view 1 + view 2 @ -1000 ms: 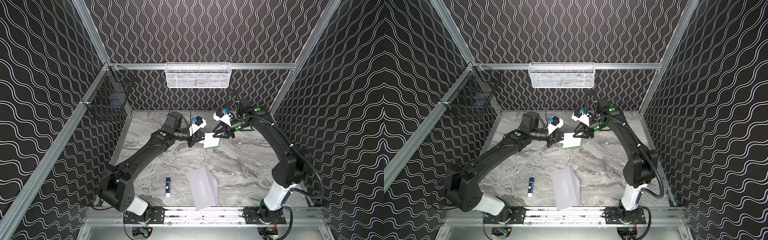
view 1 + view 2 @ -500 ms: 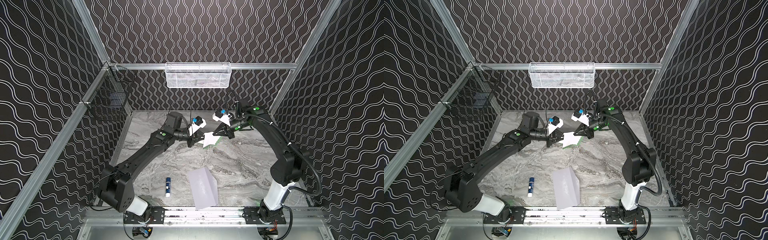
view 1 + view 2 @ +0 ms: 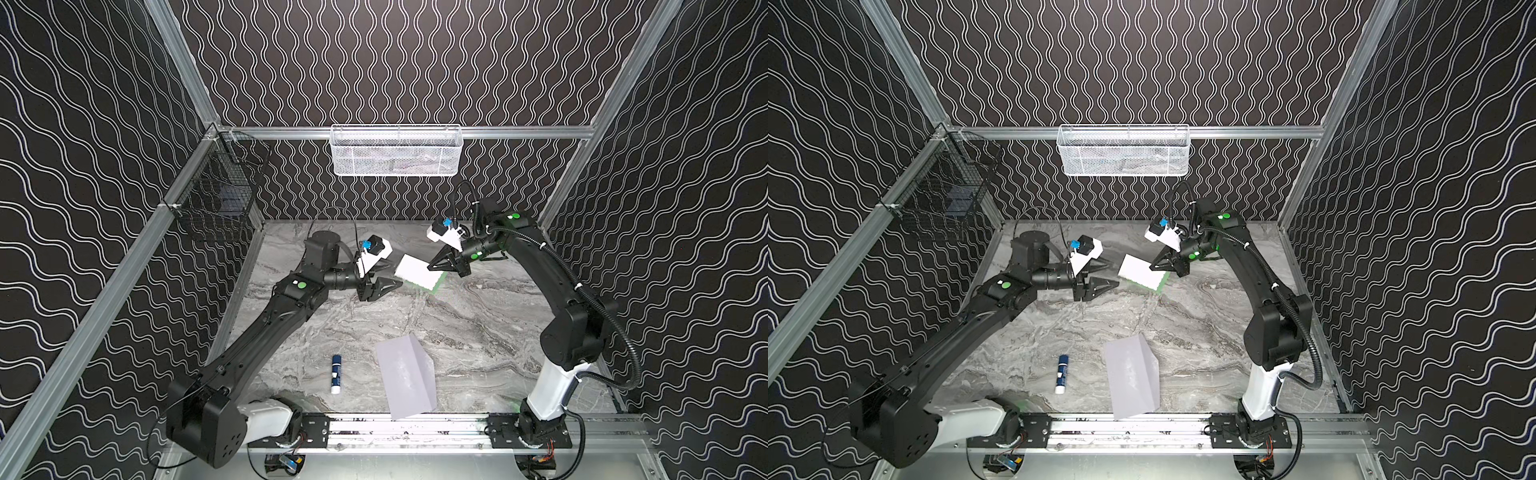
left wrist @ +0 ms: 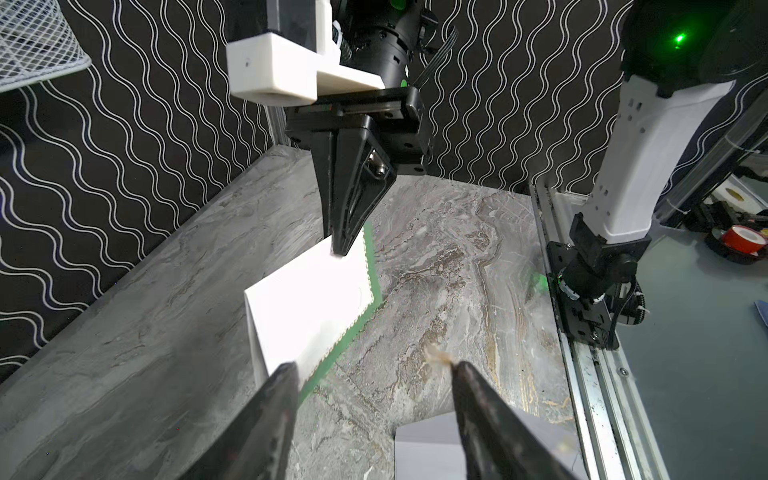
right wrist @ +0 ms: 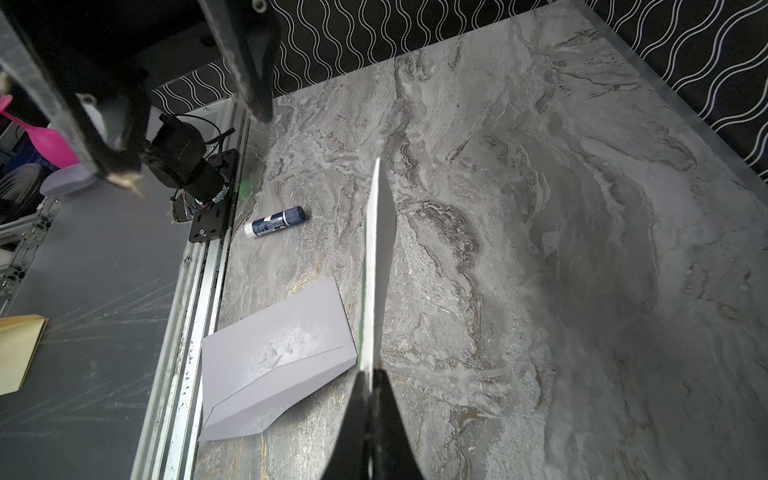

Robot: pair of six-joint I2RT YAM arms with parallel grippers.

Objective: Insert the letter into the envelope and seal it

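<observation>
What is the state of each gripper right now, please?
Left gripper: jaws open, holding nothing.
Right gripper: jaws shut on the letter.

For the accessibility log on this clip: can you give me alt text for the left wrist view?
The right gripper, shut, pinches one edge of the folded, green-bordered letter over the marble table. The left gripper stands open in the foreground, close to the letter's near edge; a corner of the pale envelope lies on the table.
</observation>
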